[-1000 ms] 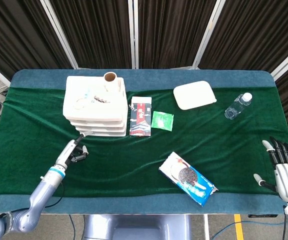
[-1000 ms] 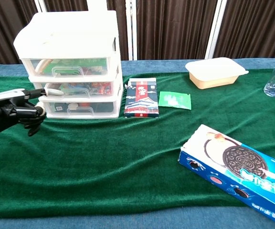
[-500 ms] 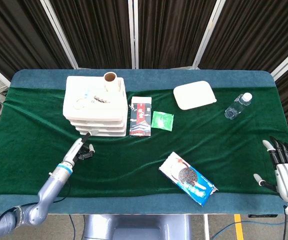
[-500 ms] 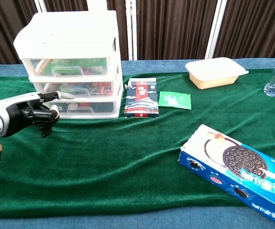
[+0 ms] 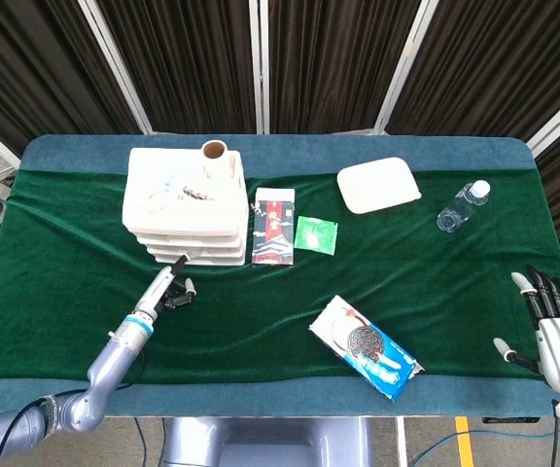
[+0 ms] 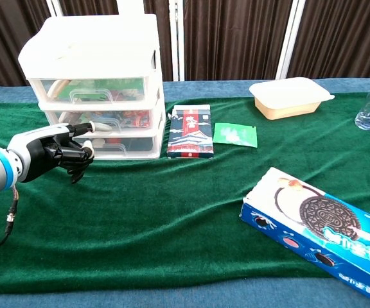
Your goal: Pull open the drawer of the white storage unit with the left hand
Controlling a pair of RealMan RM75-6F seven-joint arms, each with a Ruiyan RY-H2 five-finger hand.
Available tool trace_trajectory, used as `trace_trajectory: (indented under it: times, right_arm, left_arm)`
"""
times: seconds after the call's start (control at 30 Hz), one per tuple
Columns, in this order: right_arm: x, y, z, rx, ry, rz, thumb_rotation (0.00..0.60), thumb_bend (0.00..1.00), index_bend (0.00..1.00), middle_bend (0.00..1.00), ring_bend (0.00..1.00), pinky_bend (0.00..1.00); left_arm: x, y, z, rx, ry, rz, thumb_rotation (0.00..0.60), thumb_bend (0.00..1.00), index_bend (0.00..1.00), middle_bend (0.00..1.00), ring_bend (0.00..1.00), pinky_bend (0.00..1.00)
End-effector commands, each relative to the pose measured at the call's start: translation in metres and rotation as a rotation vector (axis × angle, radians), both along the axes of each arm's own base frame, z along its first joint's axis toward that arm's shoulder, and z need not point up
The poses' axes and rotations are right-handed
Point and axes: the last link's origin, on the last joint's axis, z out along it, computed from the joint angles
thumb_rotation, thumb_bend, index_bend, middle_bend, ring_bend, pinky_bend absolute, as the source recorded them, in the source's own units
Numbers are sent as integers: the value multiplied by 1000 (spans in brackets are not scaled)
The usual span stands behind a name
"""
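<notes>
The white storage unit (image 5: 183, 204) stands at the table's back left, its three clear drawers (image 6: 108, 119) all pushed in. My left hand (image 6: 60, 153) hovers just in front of the unit's lower left. Most of its dark fingers are curled in, and one pale fingertip (image 6: 97, 126) reaches out level with the middle drawer's front. Whether that tip touches the drawer I cannot tell. Nothing is in the hand. From above, the left hand (image 5: 170, 290) lies just short of the unit's front edge. My right hand (image 5: 552, 326) hovers spread over the table's right front corner.
A red and blue packet (image 6: 190, 131) and a green sachet (image 6: 235, 135) lie right of the unit. A blue cookie box (image 6: 320, 231) sits at the front right. A white lidded container (image 5: 378, 184) and a water bottle (image 5: 462, 205) stand at the back right.
My left hand has moved right and closer to the unit, from beside its left corner to in front of the lower drawers. The drawers and the right hand have not moved.
</notes>
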Motion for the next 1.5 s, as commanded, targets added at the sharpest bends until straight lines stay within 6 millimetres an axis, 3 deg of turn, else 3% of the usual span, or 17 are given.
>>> trace_trajectory:
  times: [0.03,0.53,0.9,1.5]
  right_arm:
    - [0,0,0,1,-2,1,600,80,80,0,0,47]
    - [0,0,0,9,-11,0,600,79,78,0,0,47]
    - [0,0,0,9,-12,-1,600,79,78,0,0,47]
    - [1,1,1,4,-12,-1,600,79,78,0,0,47]
  left_arm:
    - [1,1,-2,-2,1,3,600,917,80,948,819,718]
    - [10,6,-6,-18,30,-28,600,916,103,948,819,718]
    - [12,-1,-7,-28,27,-47,600,916,178,948,819,718]
    - [6,-20,-2,-16,5,-75,600,909,158,948,819,718]
